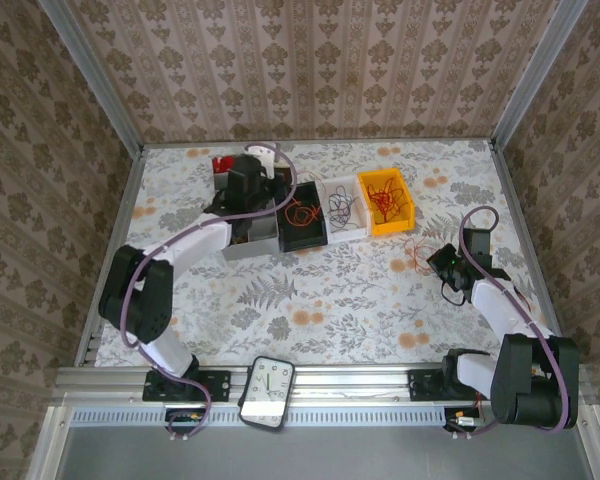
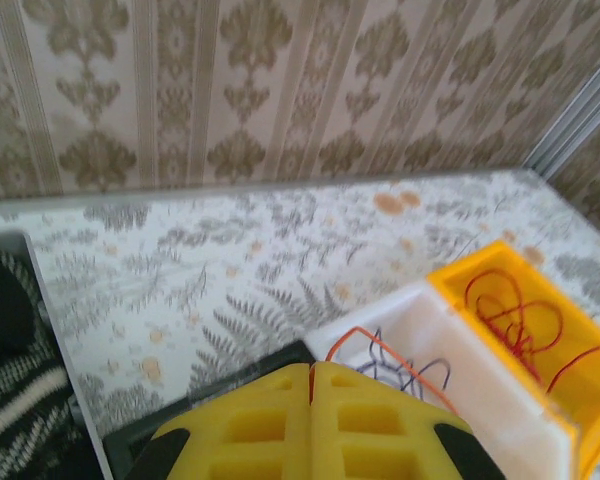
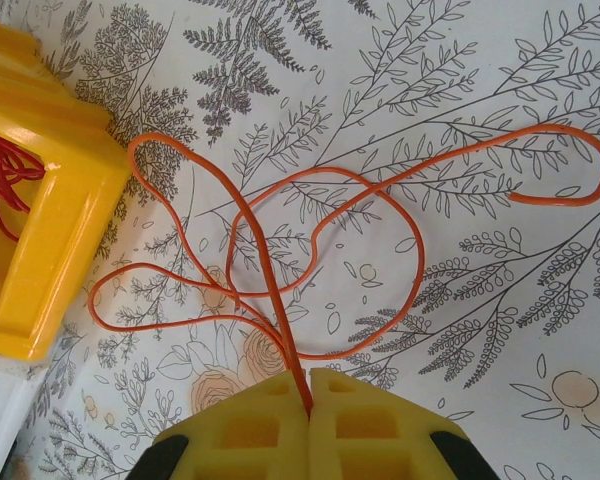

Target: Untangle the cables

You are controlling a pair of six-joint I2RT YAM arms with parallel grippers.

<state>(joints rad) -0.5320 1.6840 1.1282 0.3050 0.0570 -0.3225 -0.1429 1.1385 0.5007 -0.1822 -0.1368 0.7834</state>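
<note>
Pinch: right gripper (image 3: 310, 385) clamped on the orange cable (image 3: 280, 290), which lies flat just ahead of the fingertips in crossing loops. Risk: a straight pull may cinch those crossings into a knot, or the thin wire slips the pads. Ahead-left, one loop nears the yellow bin (image 3: 40, 250); may snag its corner. Farther off, left gripper (image 2: 311, 375) pressed together, more cables (image 2: 395, 365) in the white bin (image 2: 500, 400) just beyond its tips. No legible writing

We note beige damask wallpaper walls (image 1: 310, 60) at 9, 12 and 3 o'clock; fern-and-flower print tabletop (image 1: 310, 290) between; aluminium corner posts (image 1: 90, 70) at 11 and 1; slotted rail (image 1: 360, 382) at 6.
</note>
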